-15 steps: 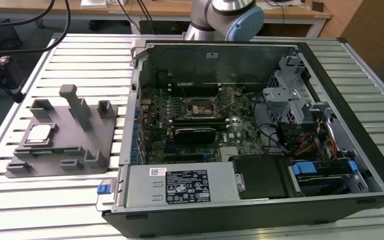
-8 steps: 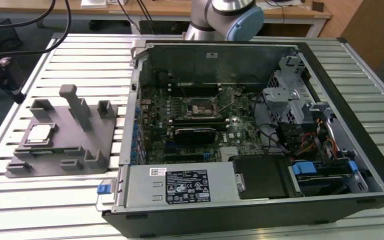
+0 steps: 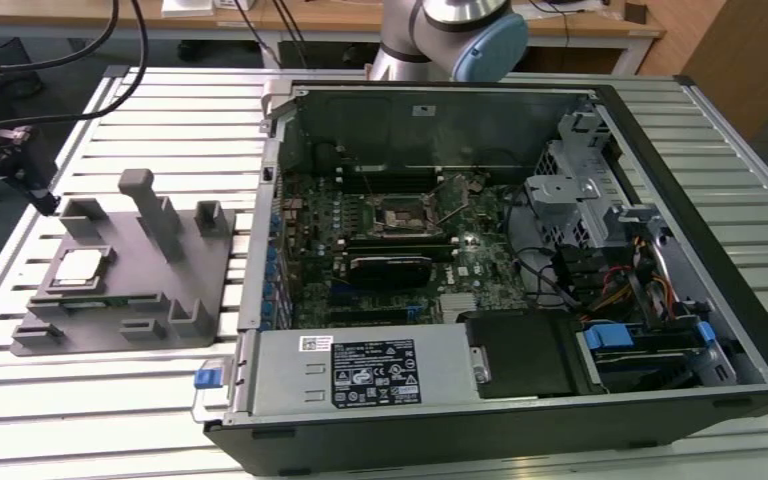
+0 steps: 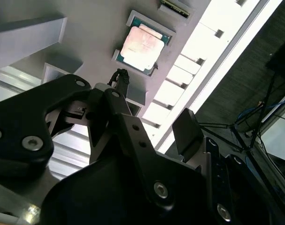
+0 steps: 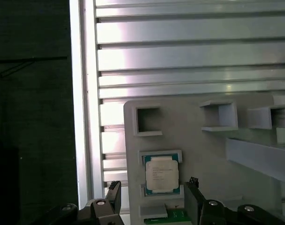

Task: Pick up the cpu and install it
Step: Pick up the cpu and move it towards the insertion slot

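One target straight ahead of you: the cpu (image 5: 161,174) lies flat in its gray holder (image 5: 205,161), centred before your claw (image 5: 154,187), jaws wide apart, empty.

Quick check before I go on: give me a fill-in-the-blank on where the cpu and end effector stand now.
1. The cpu lies on the gray holder, to the exterior view's ____ of the case.
2. The end effector hovers above the cpu with its fingers ____.
3. The end effector holds ____.

Missing words: left; open; nothing
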Controlling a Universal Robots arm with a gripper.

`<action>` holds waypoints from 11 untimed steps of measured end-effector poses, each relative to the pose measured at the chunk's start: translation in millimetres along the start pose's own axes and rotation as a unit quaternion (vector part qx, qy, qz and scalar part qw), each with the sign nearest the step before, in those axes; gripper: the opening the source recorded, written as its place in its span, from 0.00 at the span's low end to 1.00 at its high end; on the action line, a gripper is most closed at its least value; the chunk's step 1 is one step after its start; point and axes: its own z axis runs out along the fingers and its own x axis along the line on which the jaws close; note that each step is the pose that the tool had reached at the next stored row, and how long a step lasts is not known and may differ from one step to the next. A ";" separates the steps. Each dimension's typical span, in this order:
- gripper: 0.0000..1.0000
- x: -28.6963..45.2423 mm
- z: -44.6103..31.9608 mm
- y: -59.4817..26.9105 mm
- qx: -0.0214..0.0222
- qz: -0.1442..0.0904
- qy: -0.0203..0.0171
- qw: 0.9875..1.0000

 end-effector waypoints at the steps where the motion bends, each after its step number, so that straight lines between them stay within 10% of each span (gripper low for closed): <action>1: 0.64 -0.3 1.5 0.0 0.000 -0.005 0.000 1.000; 11: 0.64 -1.6 8.2 -3.8 0.007 -0.021 0.000 1.000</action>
